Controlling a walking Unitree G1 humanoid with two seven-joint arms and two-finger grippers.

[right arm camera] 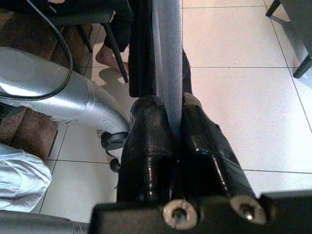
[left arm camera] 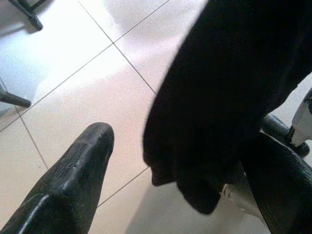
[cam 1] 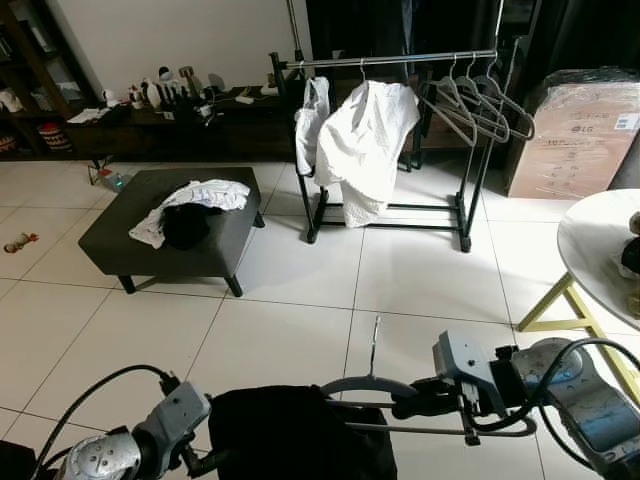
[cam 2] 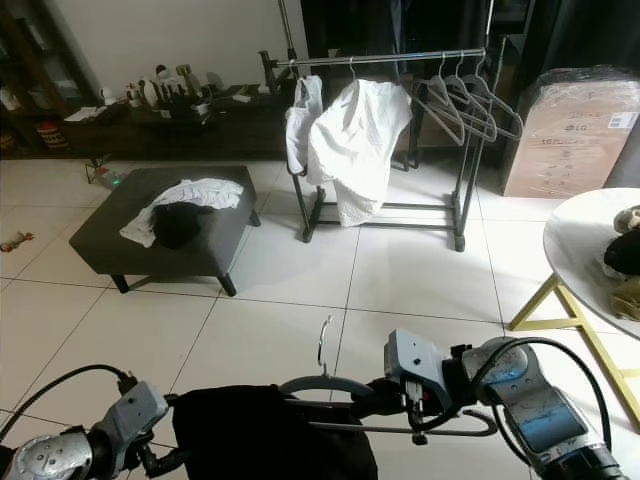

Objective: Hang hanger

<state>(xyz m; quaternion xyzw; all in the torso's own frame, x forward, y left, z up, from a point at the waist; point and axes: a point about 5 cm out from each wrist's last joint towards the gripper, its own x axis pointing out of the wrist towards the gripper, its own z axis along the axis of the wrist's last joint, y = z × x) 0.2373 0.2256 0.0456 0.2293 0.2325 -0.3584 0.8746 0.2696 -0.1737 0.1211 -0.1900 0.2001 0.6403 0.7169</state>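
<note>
I hold a grey hanger (cam 1: pixel 368 384) low in front of me, hook (cam 1: pixel 376 338) pointing up. A black garment (cam 1: pixel 290 435) is draped over its left half. My right gripper (cam 1: pixel 412 402) is shut on the hanger's right arm; in the right wrist view both fingers (right arm camera: pixel 146 146) clamp the grey bar (right arm camera: pixel 168 58). My left gripper (cam 1: pixel 200 460) is at the garment's left edge, open, with the black cloth (left arm camera: pixel 229 87) hanging between its spread fingers (left arm camera: pixel 83 161). The clothes rack (cam 1: pixel 400 60) stands across the room, straight ahead.
On the rack hang a white shirt (cam 1: pixel 365 140) and several bare hangers (cam 1: pixel 480 100). A dark ottoman (cam 1: pixel 110 235) with white and black clothes sits left of centre. A cardboard box (cam 1: pixel 580 140) and a round white table (cam 1: pixel 595 245) are at right. Tiled floor lies between.
</note>
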